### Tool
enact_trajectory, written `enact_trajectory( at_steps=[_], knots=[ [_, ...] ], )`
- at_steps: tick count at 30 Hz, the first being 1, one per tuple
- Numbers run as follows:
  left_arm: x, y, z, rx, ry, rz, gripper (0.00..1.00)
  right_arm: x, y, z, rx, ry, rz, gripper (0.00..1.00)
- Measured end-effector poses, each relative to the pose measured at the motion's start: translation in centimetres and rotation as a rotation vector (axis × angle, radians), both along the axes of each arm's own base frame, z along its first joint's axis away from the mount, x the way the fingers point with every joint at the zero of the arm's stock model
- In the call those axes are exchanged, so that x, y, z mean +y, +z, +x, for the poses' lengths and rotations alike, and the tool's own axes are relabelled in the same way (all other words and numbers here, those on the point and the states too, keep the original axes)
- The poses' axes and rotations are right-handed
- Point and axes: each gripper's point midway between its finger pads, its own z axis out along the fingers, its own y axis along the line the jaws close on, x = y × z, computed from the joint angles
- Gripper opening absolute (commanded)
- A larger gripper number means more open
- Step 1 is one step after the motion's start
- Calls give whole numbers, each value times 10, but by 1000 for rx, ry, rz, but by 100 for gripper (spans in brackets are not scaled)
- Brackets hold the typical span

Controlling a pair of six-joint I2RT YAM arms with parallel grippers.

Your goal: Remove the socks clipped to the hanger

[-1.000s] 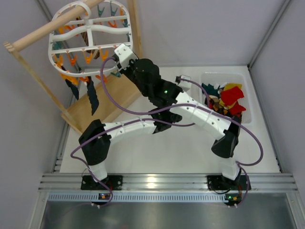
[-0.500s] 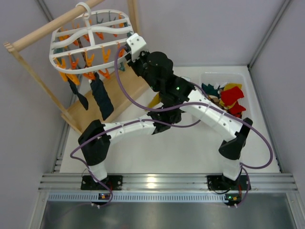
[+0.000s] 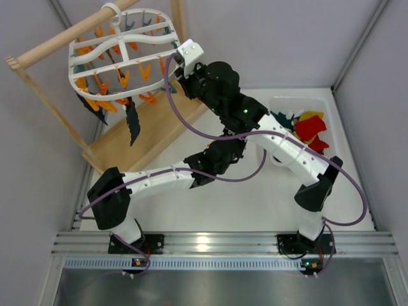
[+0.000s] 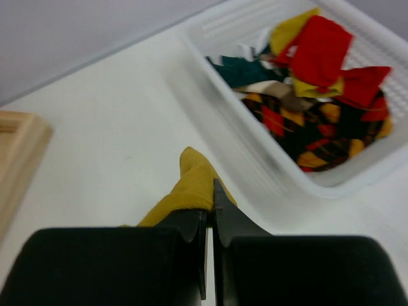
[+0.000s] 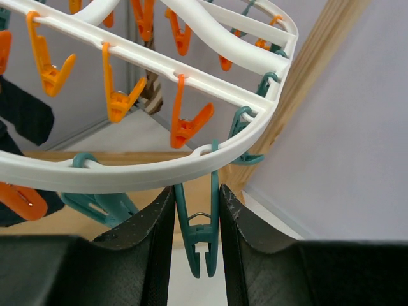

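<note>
The white hanger (image 3: 121,48) hangs from a wooden rod, with two dark socks (image 3: 132,122) still clipped under it. In the right wrist view my right gripper (image 5: 196,191) is shut on a teal clip (image 5: 197,237) hanging from the hanger's rim (image 5: 159,169); no sock is in that clip. My left gripper (image 4: 210,199) is shut on a mustard yellow sock (image 4: 189,185) well above the table, beside the white bin (image 4: 255,167). From above, the left gripper (image 3: 220,153) lies under the right arm and its sock is hidden.
The white bin (image 3: 299,101) at the right holds several loose socks (image 4: 322,51), red, yellow, teal and patterned. The wooden rod (image 3: 64,41) and its wooden base board (image 3: 143,137) stand at the back left. Orange and teal clips (image 5: 122,102) hang all round the hanger.
The hanger has swung and tilted, and my right gripper has risen to the right with its rim. The left arm has carried the mustard sock to the right, towards the bin.
</note>
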Motion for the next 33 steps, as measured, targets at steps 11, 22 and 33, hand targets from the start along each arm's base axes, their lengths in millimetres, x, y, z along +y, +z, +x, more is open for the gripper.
enact_trajectory(
  at_steps=[11, 22, 33],
  knots=[
    [-117, -30, -25, 172, -418, -110, 1, -6, 5, -25, 27, 99, -49, 0],
    [-163, -33, -17, 120, -537, -105, 2, -46, 33, -34, -39, 79, -91, 7],
    [-176, -31, -8, 61, -587, -109, 0, -60, 10, -20, -8, 23, -169, 70]
  ],
)
